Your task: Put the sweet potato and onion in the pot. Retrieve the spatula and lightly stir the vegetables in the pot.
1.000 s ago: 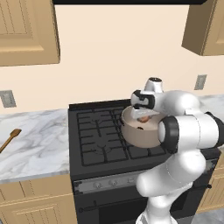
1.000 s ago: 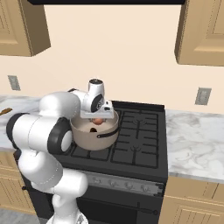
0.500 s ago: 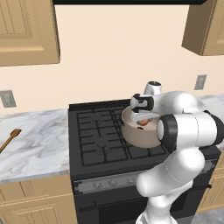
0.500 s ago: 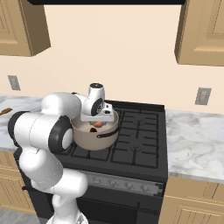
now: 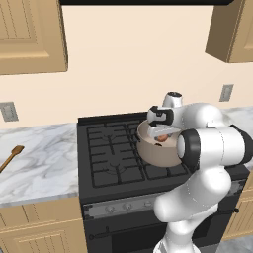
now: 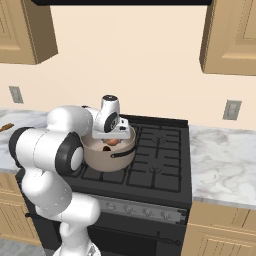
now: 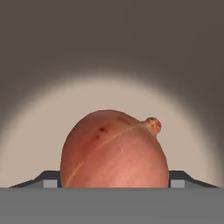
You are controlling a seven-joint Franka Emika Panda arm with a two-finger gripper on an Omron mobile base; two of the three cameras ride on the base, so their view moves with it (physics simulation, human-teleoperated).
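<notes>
One arm bent over pot, claw straddling onion

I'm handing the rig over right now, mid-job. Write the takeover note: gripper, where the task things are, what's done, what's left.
Gripper: down inside the pot on the stove, jaws wide, the onion sitting between the fingertips; the pictures do not settle whether it is gripped or released.
Onion: inside the pot.
Sweet potato: a dark lump beside the onion in the right base view may be it; too small to confirm.
Spatula: on the marble counter left of the stove, untouched.
Left: confirm both vegetables, lift out, fetch spatula, stir lightly.
</notes>
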